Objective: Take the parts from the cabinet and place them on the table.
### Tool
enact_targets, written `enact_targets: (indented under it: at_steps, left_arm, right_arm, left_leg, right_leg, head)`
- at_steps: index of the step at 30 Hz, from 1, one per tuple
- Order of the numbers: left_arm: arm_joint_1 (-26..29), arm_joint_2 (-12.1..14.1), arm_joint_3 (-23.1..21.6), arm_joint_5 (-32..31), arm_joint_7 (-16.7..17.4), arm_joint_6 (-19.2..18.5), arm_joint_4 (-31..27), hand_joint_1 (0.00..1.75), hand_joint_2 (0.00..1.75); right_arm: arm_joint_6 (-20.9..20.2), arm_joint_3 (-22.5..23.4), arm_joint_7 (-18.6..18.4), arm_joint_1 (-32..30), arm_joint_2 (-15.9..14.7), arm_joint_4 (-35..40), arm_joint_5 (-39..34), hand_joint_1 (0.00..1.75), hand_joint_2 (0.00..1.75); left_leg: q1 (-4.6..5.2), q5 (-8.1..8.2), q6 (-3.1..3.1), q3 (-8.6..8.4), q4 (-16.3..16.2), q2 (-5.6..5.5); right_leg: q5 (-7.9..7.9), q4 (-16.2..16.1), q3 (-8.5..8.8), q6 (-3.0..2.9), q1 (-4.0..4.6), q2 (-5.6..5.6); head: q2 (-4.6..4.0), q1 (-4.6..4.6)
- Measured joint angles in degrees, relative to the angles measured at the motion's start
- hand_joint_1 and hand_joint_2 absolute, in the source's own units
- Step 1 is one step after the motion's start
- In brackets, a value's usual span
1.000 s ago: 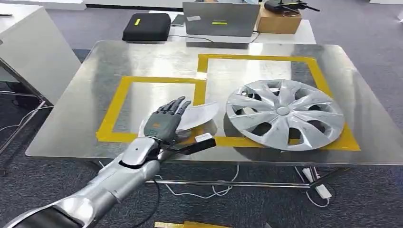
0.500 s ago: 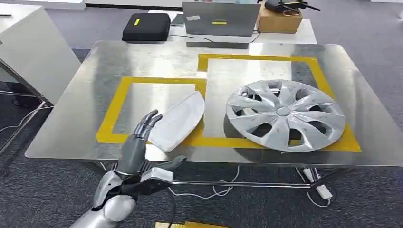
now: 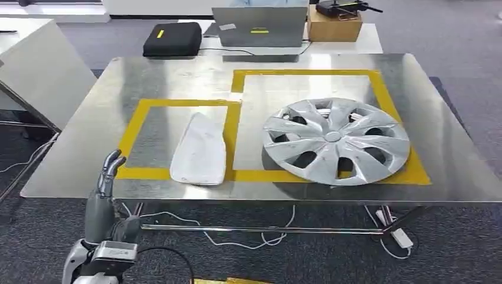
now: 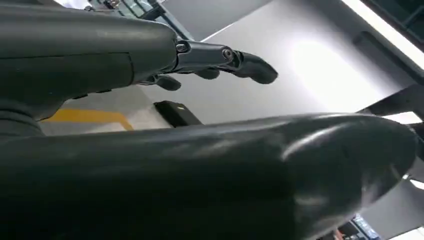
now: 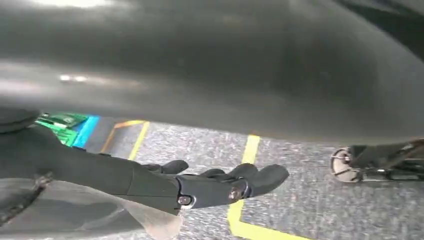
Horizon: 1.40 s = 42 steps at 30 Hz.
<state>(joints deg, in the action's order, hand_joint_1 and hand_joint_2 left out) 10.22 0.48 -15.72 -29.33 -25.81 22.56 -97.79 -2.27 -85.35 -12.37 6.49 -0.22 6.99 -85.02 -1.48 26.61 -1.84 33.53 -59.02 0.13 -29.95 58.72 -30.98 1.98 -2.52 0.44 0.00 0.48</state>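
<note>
Left hand: the left hand [image 3: 105, 188] is held up at the near edge of the steel table [image 3: 89, 142], fingers spread and slightly curled, holding nothing.
Right hand: in its wrist view the right hand [image 5: 200, 186] is loose over grey carpet with yellow floor lines, fingers extended, nothing in it.
White panel: the white panel [image 3: 200, 151] lies flat on the table, ahead of the left hand and to its right, well apart from it, across the tape of the yellow-taped zone [image 3: 133, 131].
Wheel cover: the silver wheel cover [image 3: 335, 139] lies farther right, inside the larger taped frame.
Risk, panel: its near end sits close to the table edge; a rising left arm could likely clip it and slide it off.
Risk, placement: the panel straddles the tape, so it may count as misplaced.
</note>
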Motion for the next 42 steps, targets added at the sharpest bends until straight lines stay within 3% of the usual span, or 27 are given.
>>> enact_targets:
  at_steps: [1,3,5,7,9,10,11,13,15,17,19,20,21,22,24,25,26,27,30,31,33,35,37,38,40,41,42]
  left_arm:
    - [0.1,0.1,0.1,0.0,0.0,0.0,-0.2,0.00,0.00]
    - [0.2,0.3,0.3,0.0,0.0,0.0,-0.5,0.00,0.00]
    - [0.4,0.4,0.3,0.0,0.0,0.0,-0.5,0.00,0.00]
    - [0.5,0.4,0.4,0.6,-0.1,0.0,-0.6,0.00,0.00]
    - [1.1,0.4,1.4,3.7,-1.1,0.0,-1.1,0.00,0.00]
    - [1.7,0.4,2.4,5.8,-2.0,-0.6,-1.7,0.00,0.00]
    - [2.3,0.1,4.0,8.2,-3.0,-1.7,-2.3,0.00,0.00]
    - [3.8,-1.2,8.0,11.2,-5.0,-4.2,-2.9,0.00,0.00]
    - [4.8,-3.1,13.3,14.5,-6.9,-7.7,-3.0,0.00,0.00]
    - [4.8,-6.3,19.8,16.4,-8.2,-11.8,-3.0,0.00,0.00]
    - [4.8,-9.0,26.3,18.2,-8.4,-15.9,-2.4,0.00,0.00]
    - [4.4,-10.4,30.1,18.9,-8.0,-17.7,-1.6,0.00,0.00]
    - [3.9,-11.8,33.6,19.2,-7.5,-19.2,-0.5,0.00,0.00]
    - [3.5,-12.8,37.0,19.0,-7.5,-20.5,0.9,0.00,0.00]
    - [2.1,-14.1,43.2,16.9,-8.1,-21.4,4.7,0.00,0.00]
    - [1.3,-14.5,46.0,15.1,-8.7,-21.3,6.8,0.00,0.00]
    - [0.4,-14.7,48.9,12.9,-9.4,-20.9,9.8,0.00,0.00]
    - [-0.6,-14.8,51.2,11.4,-10.0,-20.5,12.7,0.00,0.00]
    - [-3.3,-14.8,58.5,9.0,-10.5,-20.1,23.1,0.00,0.00]
    - [-3.8,-14.6,60.6,8.5,-10.5,-20.0,26.0,0.00,0.00]
    - [-4.5,-14.0,64.2,7.5,-10.5,-19.4,31.9,0.00,0.00]
    - [-6.8,-12.8,68.1,5.9,-9.9,-17.6,40.9,0.00,0.00]
    - [-7.4,-12.2,70.9,5.0,-9.0,-16.0,46.1,0.00,0.00]
    - [-7.7,-11.7,72.4,4.4,-7.7,-14.2,49.6,0.00,0.00]
    - [-8.9,-10.9,75.1,3.3,-5.0,-11.3,56.2,0.00,0.00]
    - [-9.3,-10.7,76.0,2.5,-3.7,-10.1,58.5,0.00,0.00]
    - [-9.7,-10.6,76.6,1.6,-2.4,-9.0,60.7,0.00,0.00]
  right_arm:
    - [0.0,0.0,0.0,0.0,0.0,0.0,0.0,0.00,0.00]
    - [0.0,0.1,0.0,0.0,0.0,0.0,0.0,0.00,0.00]
    - [0.0,0.2,0.0,-0.1,0.0,0.0,0.0,0.00,0.00]
    - [0.0,0.3,0.0,-0.1,0.0,0.0,0.0,0.00,0.00]
    - [0.0,0.3,0.0,0.0,0.0,0.0,-0.3,0.00,0.00]
    - [0.0,0.4,0.0,0.0,0.0,0.0,-0.4,0.00,0.00]
    - [-0.1,0.4,0.0,0.0,0.1,0.0,-0.5,0.00,0.00]
    - [-0.1,0.4,0.0,0.0,0.1,0.0,-0.9,0.00,0.00]
    - [-0.1,0.4,0.0,-0.3,0.2,0.0,-1.1,0.00,0.00]
    - [-0.1,0.4,0.0,-0.4,0.1,0.0,-1.4,0.00,0.00]
    - [-0.2,0.4,-0.1,-0.5,0.1,0.0,-1.5,0.00,0.00]
    - [-0.3,0.4,-0.1,-0.6,0.1,-0.1,-1.5,0.00,0.00]
    - [-0.4,0.4,-0.1,-0.6,0.1,-0.1,-1.6,0.00,0.00]
    - [-0.4,0.4,-0.1,-0.6,0.1,-0.1,-1.6,0.00,0.00]
    - [-0.5,0.4,-0.1,-0.6,0.1,-0.1,-1.6,0.00,0.00]
    - [-0.5,0.4,-0.1,-0.6,0.1,-0.2,-1.6,0.00,0.00]
    - [-0.5,0.4,-0.1,-0.4,0.1,-0.2,-1.6,0.00,0.00]
    - [-0.5,0.4,-0.1,-0.3,0.1,-0.2,-1.6,0.00,0.00]
    - [-0.8,0.4,0.0,-0.5,0.3,-0.2,-1.7,0.00,0.00]
    - [-0.8,0.4,0.0,-0.6,0.7,-0.2,-1.7,0.00,0.00]
    - [-0.9,0.4,0.0,-0.7,0.7,-0.4,-1.7,0.00,0.00]
    - [-1.0,0.4,-0.1,-0.8,0.8,-0.4,-1.7,0.00,0.00]
    - [-1.1,0.4,-0.1,-0.8,0.8,-0.4,-1.7,0.00,0.00]
    - [-1.1,0.4,-0.1,-0.8,0.8,-0.4,-1.7,0.00,0.00]
    - [-1.2,0.4,-0.1,-0.9,0.9,-0.4,-1.7,0.00,0.00]
    - [-1.2,0.4,-0.1,-0.9,1.0,-0.4,-1.7,0.00,0.00]
    - [-1.3,0.4,-0.1,-0.7,1.0,-0.4,-1.7,0.00,0.00]
  left_leg:
    - [-0.02,1.94,-0.05,0.51,-1.4,0.03]
    - [0.08,7.62,-0.11,3.50,-9.7,0.02]
    - [0.08,11.00,0.07,5.86,-17.5,0.02]
    - [0.34,9.09,0.77,3.46,-14.9,0.02]
    - [0.90,4.95,1.96,-2.51,-5.1,-0.04]
    - [1.33,4.25,2.76,-5.11,-0.5,-0.20]
    - [1.41,4.63,2.89,-5.47,0.8,-0.22]
    - [1.70,4.34,2.77,-5.00,0.9,-0.26]
    - [1.66,3.20,3.29,-4.68,1.6,-0.22]
    - [1.30,1.95,4.12,-3.82,2.1,0.15]
    - [1.46,1.04,4.33,-2.52,2.1,0.33]
    - [1.61,0.49,4.43,-1.72,2.0,0.46]
    - [1.73,-0.04,4.41,-1.04,2.0,0.53]
    - [1.82,-0.53,4.36,-0.40,2.0,0.57]
    - [1.92,-1.31,4.12,0.64,1.8,0.64]
    - [1.93,-1.69,3.89,1.10,1.6,0.63]
    - [2.24,-2.00,3.60,1.41,1.4,0.62]
    - [2.20,-2.34,3.30,1.61,1.2,0.68]
    - [1.97,-3.86,2.12,1.81,1.5,0.72]
    - [1.81,-3.72,1.86,2.20,1.2,0.40]
    - [1.52,2.91,1.03,3.47,-2.7,0.10]
    - [1.22,8.76,0.51,4.65,-10.9,0.11]
    - [1.01,8.22,0.37,4.02,-14.1,0.11]
    - [0.93,6.25,0.42,2.42,-12.9,0.11]
    - [0.88,2.70,0.74,-4.01,-3.5,0.07]
    - [0.93,4.34,1.08,-6.53,1.0,-0.21]
    - [1.17,4.31,1.38,-7.10,2.5,-0.47]
  right_leg:
    - [0.25,0.0,-0.23,-0.41,0.09,-0.01]
    - [0.69,0.0,-1.01,-1.06,0.39,-0.12]
    - [1.19,0.0,-1.78,-1.31,0.87,-0.24]
    - [1.65,0.0,-2.29,-1.38,1.25,-0.24]
    - [2.07,0.0,-2.51,-1.29,1.45,-0.07]
    - [2.30,0.0,-2.57,-1.22,1.33,-0.02]
    - [2.49,0.2,-2.84,-0.94,1.77,0.09]
    - [3.10,0.0,-3.19,-0.13,1.41,0.06]
    - [3.89,-0.4,-3.20,0.87,1.46,0.19]
    - [-0.69,2.7,-4.99,0.96,1.38,-0.02]
    - [-6.67,10.7,-7.11,1.14,1.37,-0.04]
    - [-8.32,14.5,-7.93,1.22,1.38,-0.06]
    - [-8.18,16.0,-7.76,1.25,1.38,-0.06]
    - [-6.53,15.1,-6.31,1.17,1.39,-0.08]
    - [-2.28,8.1,-0.78,0.84,1.44,-0.13]
    - [-1.33,2.7,3.02,0.51,1.50,-0.21]
    - [-2.77,-2.4,6.19,0.28,1.88,-0.47]
    - [-3.07,-3.9,7.15,0.07,1.89,-0.44]
    - [-2.46,-3.9,5.78,-1.17,2.17,-0.37]
    - [-1.68,-4.3,5.23,-1.51,1.62,-0.58]
    - [-0.38,-4.2,3.77,-2.23,1.71,-0.73]
    - [0.74,-4.1,2.97,-2.17,1.77,-0.88]
    - [1.63,-3.6,1.24,-2.09,1.78,-0.82]
    - [2.02,-3.1,0.29,-1.99,1.78,-0.77]
    - [2.54,-2.1,-1.22,-1.57,1.76,-0.78]
    - [2.81,-1.9,-1.74,-1.18,1.84,-0.86]
    - [3.18,-1.7,-2.09,-0.78,2.02,-0.85]
  head:
    - [0.00,-0.04]
    - [0.00,-0.31]
    - [0.00,-0.26]
    - [0.00,-0.29]
    - [0.00,-0.26]
    - [0.00,-0.29]
    - [0.00,-0.22]
    - [0.00,-0.18]
    - [0.00,-0.22]
    - [0.00,0.04]
    - [0.00,0.00]
    - [0.00,0.04]
    - [0.00,0.04]
    - [0.00,0.04]
    - [0.00,0.04]
    - [0.00,0.00]
    - [0.00,0.06]
    - [0.00,-0.13]
    - [0.00,-0.07]
    - [0.00,0.13]
    - [0.00,-0.22]
    - [0.00,-0.26]
    - [0.00,-0.24]
    - [0.00,-0.24]
    - [0.00,-0.26]
    - [0.00,-0.22]
    - [0.00,-0.13]
